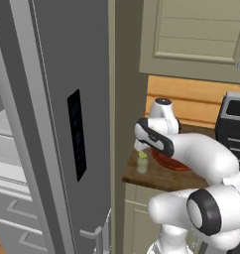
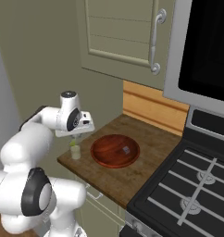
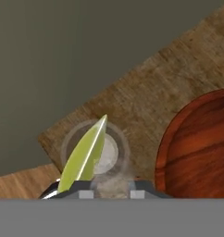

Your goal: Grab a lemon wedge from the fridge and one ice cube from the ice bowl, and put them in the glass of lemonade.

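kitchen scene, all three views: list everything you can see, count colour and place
lemon wedge: one, yellow-green, in the top of the glass
glass of lemonade: one, clear with pale yellow-green contents, at the counter's left end beside the bowl
ice bowl: one, reddish-brown, mid counter, a small pale cube inside
counter: one, brown wood, between fridge and stove
fridge: one, grey, dark panel on its door, left of the counter
stove: one, black with grey grates, right of the counter
upper cabinet: one, beige, above the counter
gripper: one, dark tips, open and empty
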